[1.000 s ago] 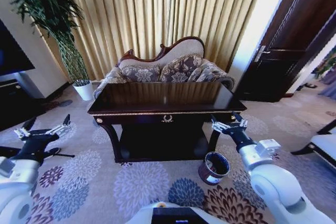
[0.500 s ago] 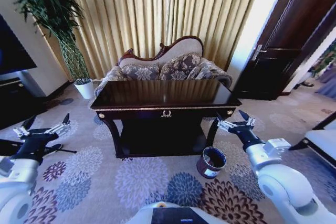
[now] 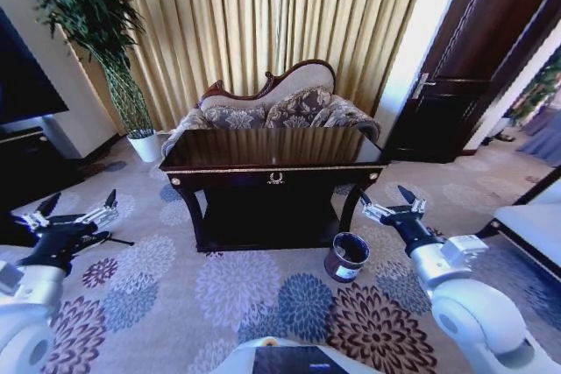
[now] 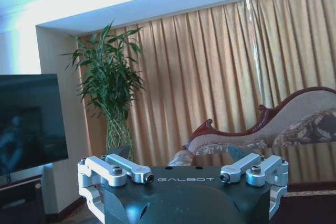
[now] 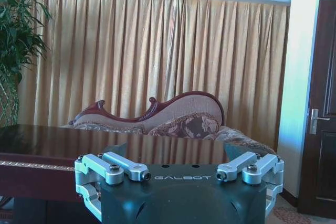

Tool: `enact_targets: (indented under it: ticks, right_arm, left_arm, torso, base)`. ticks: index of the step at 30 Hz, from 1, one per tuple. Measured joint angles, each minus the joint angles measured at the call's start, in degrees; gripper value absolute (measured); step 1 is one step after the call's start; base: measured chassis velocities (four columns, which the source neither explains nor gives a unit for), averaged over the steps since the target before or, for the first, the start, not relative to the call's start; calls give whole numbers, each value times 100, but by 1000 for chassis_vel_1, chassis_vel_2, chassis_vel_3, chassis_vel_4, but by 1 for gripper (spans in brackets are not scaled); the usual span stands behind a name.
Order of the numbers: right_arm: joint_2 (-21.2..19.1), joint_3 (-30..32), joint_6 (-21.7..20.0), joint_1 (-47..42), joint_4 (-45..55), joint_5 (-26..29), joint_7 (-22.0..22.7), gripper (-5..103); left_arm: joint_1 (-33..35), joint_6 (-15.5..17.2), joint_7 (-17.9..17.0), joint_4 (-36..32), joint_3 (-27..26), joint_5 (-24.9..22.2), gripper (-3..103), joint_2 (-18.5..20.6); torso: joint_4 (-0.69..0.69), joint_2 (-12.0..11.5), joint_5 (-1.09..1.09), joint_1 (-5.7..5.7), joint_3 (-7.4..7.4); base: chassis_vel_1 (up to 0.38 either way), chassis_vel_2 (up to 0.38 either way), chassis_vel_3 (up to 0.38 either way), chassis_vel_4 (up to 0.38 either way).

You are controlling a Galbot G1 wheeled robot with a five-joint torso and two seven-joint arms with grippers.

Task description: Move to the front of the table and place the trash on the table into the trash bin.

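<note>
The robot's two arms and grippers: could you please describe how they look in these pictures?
Both arms have rounded glossy white shells that narrow to black wrists. The left gripper and right gripper look alike: silver metal linkage bars with round bolts, ending in dark pointed fingertips. In each wrist view the black gripper body carries pale "GALBOT" lettering. The right arm has a boxy white block behind the wrist. No loose cables are visible.

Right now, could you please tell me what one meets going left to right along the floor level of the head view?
Left pincer → table → trash bin → right pincer.
</note>
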Motion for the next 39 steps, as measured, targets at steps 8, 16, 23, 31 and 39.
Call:
enact_targets:
  ticks: [8,16,23,31,39]
  right_arm:
    - [16,-9,9,-5,11,-8,0,100]
    - [35,-79,9,10,19,-43,0,100]
    - [51,-141,9,17,9,-105,1,100]
    - [36,-162,9,32,4,-110,2,100]
    - [53,-187,7,28,2,-130,5,100]
  left_arm:
    - [22,-94,67,16,-106,-65,100,119]
    - [20,-95,84,29,-70,-72,100,127]
    - [10,-94,94,28,-23,-65,100,120]
    - [9,-92,100,28,-23,-61,100,114]
    - [18,-92,104,21,-18,-54,100,97]
  torso:
    - [-2,0,-1,0,0]
    - [0,0,0,1,0]
    - [-1,-1,0,1,1]
    - [-1,0,-1,0,0]
    - [-1,0,0,0,0]
  base:
    - [165,-147,-175,147]
    - [143,-136,-132,148]
    - [131,-146,-137,155]
    - [177,-161,-180,171]
    - [132,-148,-138,143]
